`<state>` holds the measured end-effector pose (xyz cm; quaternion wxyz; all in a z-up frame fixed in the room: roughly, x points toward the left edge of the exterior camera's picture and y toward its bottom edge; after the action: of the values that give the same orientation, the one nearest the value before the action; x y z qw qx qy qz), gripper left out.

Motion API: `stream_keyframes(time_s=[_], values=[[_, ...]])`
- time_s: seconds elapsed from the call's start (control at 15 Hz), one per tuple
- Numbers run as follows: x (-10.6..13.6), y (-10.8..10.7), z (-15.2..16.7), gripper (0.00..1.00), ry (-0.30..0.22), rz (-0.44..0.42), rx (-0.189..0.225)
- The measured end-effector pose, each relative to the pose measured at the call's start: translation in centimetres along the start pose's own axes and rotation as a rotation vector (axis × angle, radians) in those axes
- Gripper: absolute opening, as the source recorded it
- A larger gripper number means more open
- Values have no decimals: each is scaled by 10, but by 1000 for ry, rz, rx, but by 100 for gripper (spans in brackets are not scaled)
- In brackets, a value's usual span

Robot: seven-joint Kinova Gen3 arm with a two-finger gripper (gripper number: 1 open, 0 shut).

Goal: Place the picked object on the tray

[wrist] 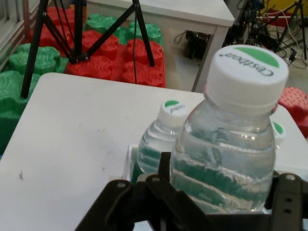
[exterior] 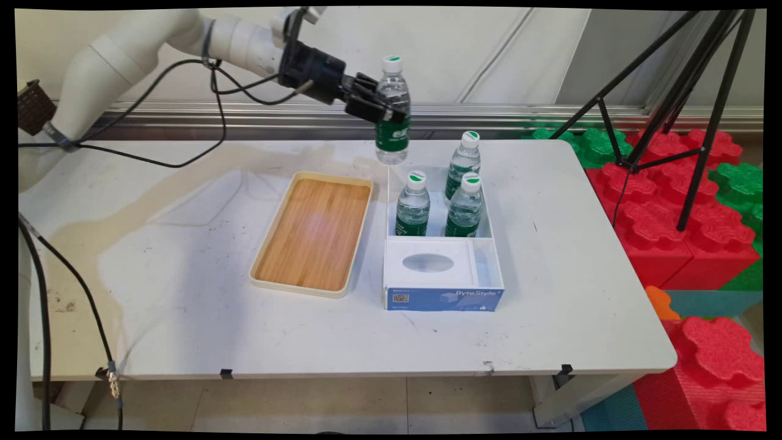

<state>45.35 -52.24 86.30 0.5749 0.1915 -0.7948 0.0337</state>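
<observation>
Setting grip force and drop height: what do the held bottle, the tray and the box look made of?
Held bottle in the tool: clear, thin ribbed plastic, glossy, white cap. Tray: wood-grain floor, probably bamboo, matte, with a cream rim. Box: apparently white and blue printed cardboard.

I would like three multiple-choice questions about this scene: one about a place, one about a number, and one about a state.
1. Where is the wooden tray?
A. Inside the box
B. On the table, left of the box in the main view
C. On the red foam blocks

2. How many bottles stand in the box?
A. Three
B. One
C. Five

3. What is the state of the gripper?
A. Open above the tray
B. Resting on the table
C. Shut on a bottle held in the air

Answers: 1 B, the tray lies beside the box on the table. 2 A, three capped bottles stand in its far part. 3 C, the held bottle hangs clear of the table.
</observation>
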Motion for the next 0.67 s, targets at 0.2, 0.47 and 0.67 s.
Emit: stream_keyframes(time_s=[0.2, 0.47, 0.67], values=[[-6, 1, -22, 0, -18, 12, -10], [-21, 4, -37, 0, -45, 20, -23], [-33, 6, -44, 0, -65, 19, -26]])
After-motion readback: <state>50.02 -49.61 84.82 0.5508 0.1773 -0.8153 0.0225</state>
